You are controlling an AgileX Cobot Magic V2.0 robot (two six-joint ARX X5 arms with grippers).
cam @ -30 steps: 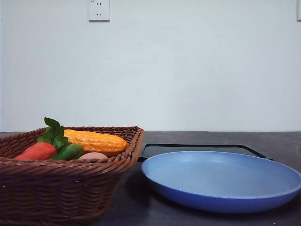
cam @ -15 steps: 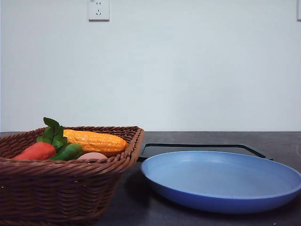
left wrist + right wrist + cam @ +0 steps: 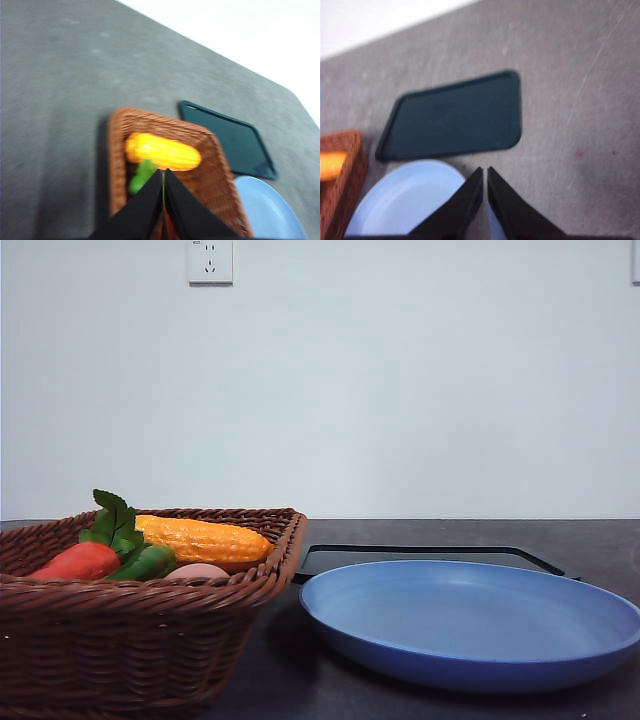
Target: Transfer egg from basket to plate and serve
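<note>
Front view is showing you the egg lying low in the basket against the green pepper, so your left claw, fingers pressed together, is risking nudging it deeper.

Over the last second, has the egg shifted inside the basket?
No. In the front view the egg sits in the same spot behind the basket rim, below the corn cob.

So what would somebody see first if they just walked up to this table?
Probably the big blue plate, bare, at the front right of the table. Next, the brown basket on the left, where a yellow corn cob and an orange carrot lie, with the small pinkish egg peeking over its rim.
</note>
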